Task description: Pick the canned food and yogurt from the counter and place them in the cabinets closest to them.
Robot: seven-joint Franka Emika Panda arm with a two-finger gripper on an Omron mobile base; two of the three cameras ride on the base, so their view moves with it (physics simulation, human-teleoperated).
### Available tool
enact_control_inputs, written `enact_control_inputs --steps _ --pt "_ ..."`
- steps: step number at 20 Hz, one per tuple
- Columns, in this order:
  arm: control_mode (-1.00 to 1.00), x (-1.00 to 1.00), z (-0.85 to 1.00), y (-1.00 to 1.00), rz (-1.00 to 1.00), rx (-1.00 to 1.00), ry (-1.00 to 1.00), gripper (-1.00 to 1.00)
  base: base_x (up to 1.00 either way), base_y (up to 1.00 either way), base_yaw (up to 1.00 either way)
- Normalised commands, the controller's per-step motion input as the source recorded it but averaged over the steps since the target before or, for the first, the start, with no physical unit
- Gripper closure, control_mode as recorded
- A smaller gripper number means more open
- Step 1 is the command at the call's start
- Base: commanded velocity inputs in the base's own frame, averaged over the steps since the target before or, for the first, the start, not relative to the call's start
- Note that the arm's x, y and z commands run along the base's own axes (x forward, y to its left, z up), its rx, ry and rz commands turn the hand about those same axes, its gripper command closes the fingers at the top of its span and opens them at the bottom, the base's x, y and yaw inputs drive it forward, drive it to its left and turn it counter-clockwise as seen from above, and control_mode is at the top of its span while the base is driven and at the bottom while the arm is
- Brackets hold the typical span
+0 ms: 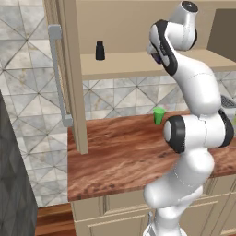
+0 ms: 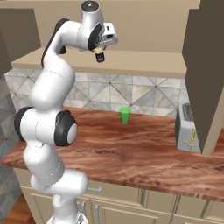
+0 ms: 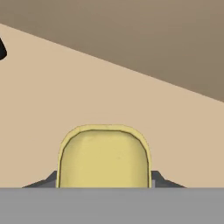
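Raised high over the cabinet shelf point(image 2: 144, 61) were the jaws point(image 2: 100, 57), pinching the canned food point(image 2: 100, 56), its dark body and yellow label just peeking out below the white hand in the right base view. Filled the lower middle of the hand view with the can's yellow top point(image 3: 104, 157), dark finger tips point(image 3: 157, 179) pressed against either side of it. Hung a little above the tan shelf board, not resting on it as far as could be told. Stood off to the jaws' left, well apart on the same shelf, a black shaker bottle point(image 1: 100, 50), upright; caught as a dark sliver at the left edge of the hand view point(image 3: 2, 49). Swung open to the far left, the cabinet door point(image 1: 73, 73) with its long grey bar handle point(image 1: 57, 73). Another open door point(image 2: 205, 74) hung to the right of the jaws in the right base view. Down below the jaws, on the reddish wooden desk point(image 2: 140, 153), sat a green cup point(image 2: 125, 115), upright and near the tiled back wall point(image 2: 144, 94). Further right along the desk, partly behind that open door, a silver toaster point(image 2: 186, 127). Hidden behind the arm in the left base view, the can itself.
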Motion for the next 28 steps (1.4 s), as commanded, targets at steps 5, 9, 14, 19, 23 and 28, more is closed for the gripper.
enact_control_inputs --steps 5,9,14,19,23,28 --pt "-1.0 0.53 0.0 0.06 -0.02 0.0 0.09 -1.0 0.0 0.0 0.0" --pt "-1.0 0.21 0.0 0.0 -0.02 -0.01 0.13 -1.0 0.0 0.0 0.0" --pt "-1.0 0.01 0.0 0.0 -0.02 0.0 0.17 -1.0 0.0 0.0 0.0" --pt "-1.0 -0.5 -0.01 -0.06 0.0 0.0 0.05 -1.0 0.0 0.0 0.0" --pt "-1.0 -1.0 -0.16 -0.16 0.0 0.0 -0.03 -1.0 0.0 0.0 0.0" --pt "-1.0 -1.0 -0.39 -0.14 0.0 0.01 -0.11 -1.0 0.0 0.0 0.0"
